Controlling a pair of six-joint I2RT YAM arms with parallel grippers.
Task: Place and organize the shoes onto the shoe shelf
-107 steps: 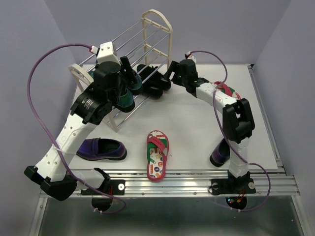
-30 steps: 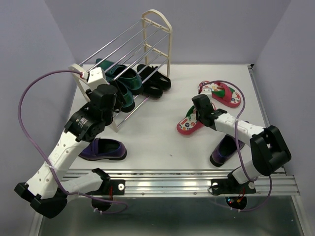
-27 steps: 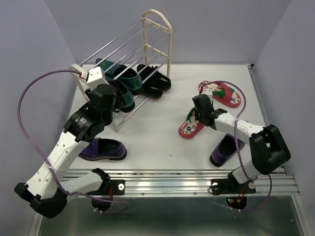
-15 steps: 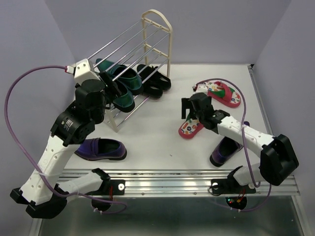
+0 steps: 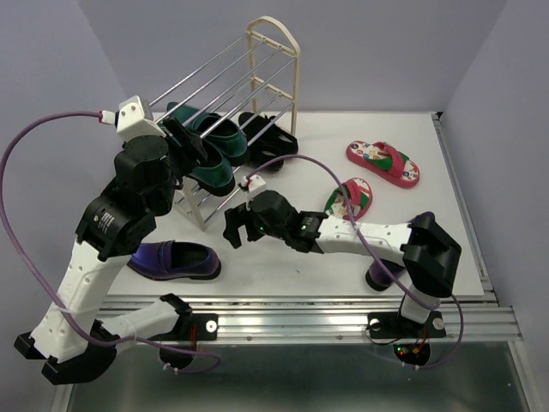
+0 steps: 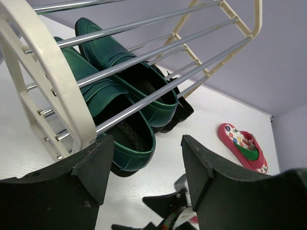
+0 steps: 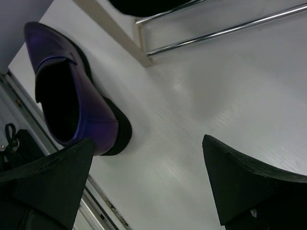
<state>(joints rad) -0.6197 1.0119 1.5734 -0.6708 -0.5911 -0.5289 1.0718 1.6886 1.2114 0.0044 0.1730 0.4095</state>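
Observation:
The shoe shelf (image 5: 276, 51) stands at the back left with dark green shoes (image 5: 214, 150) and black shoes (image 5: 273, 142) on its low rods. My left gripper (image 5: 184, 142) hovers open at the shelf's near end, above the green shoes (image 6: 120, 86), and holds nothing. Two red flip-flops (image 5: 383, 163) (image 5: 350, 199) lie side by side at the right. One purple loafer (image 5: 176, 260) lies front left. Another purple loafer (image 5: 382, 275) is partly hidden behind the right arm. My right gripper (image 5: 230, 227) is open and empty, low over the table just right of the left loafer (image 7: 72, 105).
The shelf's cream end frame (image 6: 53, 72) and metal rods (image 6: 158, 48) fill the left wrist view. A shelf foot (image 7: 129, 28) and low rods (image 7: 206, 36) sit just beyond the right gripper. The metal rail (image 5: 300, 322) runs along the table's front edge.
My right gripper let go of the flip-flop beside its mate, opened, and swung left across the table toward the front-left purple loafer. The left arm rose slightly by the shelf.

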